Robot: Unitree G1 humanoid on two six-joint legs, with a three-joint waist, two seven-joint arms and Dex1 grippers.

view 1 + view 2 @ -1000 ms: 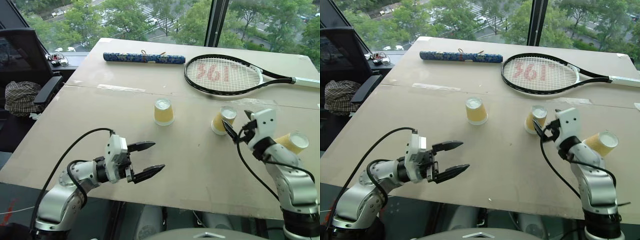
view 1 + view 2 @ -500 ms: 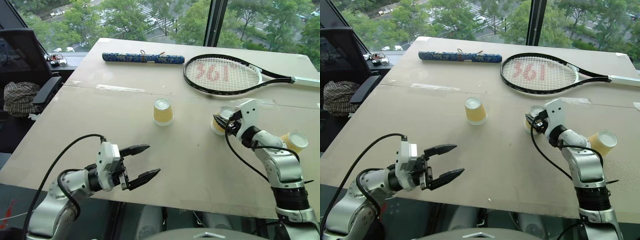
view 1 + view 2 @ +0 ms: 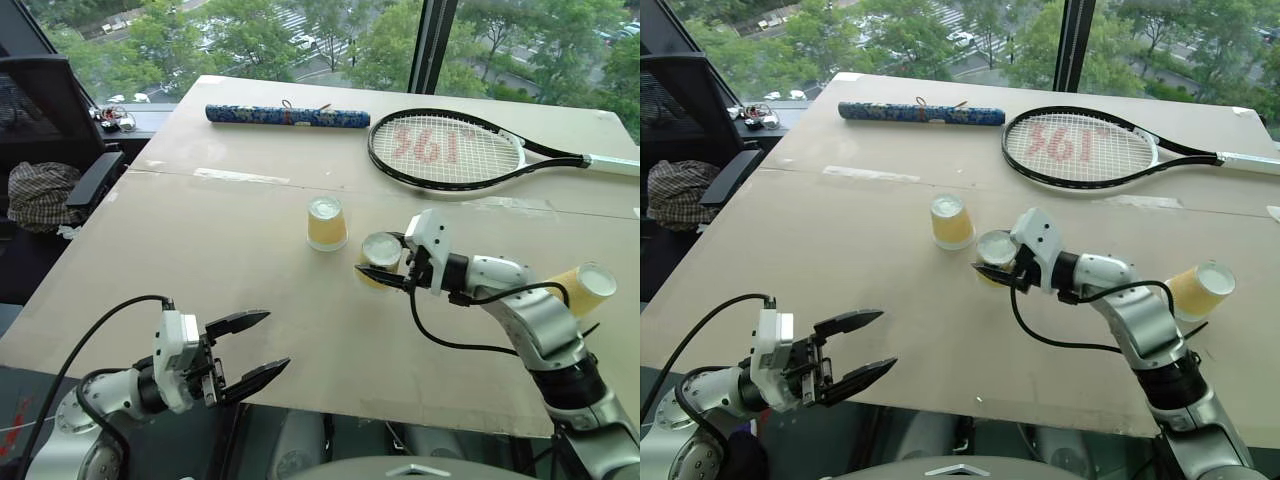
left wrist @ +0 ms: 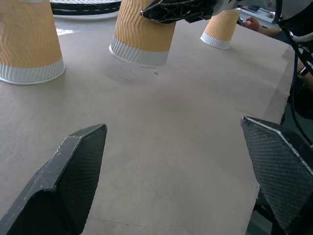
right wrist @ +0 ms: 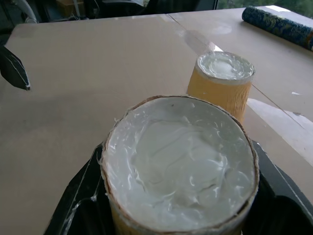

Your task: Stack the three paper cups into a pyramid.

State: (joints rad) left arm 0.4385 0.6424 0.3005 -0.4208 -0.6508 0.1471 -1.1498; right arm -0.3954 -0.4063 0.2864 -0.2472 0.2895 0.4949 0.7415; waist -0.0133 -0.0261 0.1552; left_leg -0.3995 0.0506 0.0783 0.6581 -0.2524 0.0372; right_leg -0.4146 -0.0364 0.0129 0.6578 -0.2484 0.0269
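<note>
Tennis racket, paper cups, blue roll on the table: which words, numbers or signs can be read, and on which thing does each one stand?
"961": red characters painted on the strings of the tennis racket; the reading is not certain.
Blue patterned roll: pattern too small to read.
Paper cups: no text.

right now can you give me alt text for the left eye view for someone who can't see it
The right pincer grips an upside-down paper cup just right of a second upside-down cup standing mid-table. A third cup sits near the table's right edge, the left pincer hangs open at the near edge, and a tennis racket and blue patterned tube lie at the far side.
</note>
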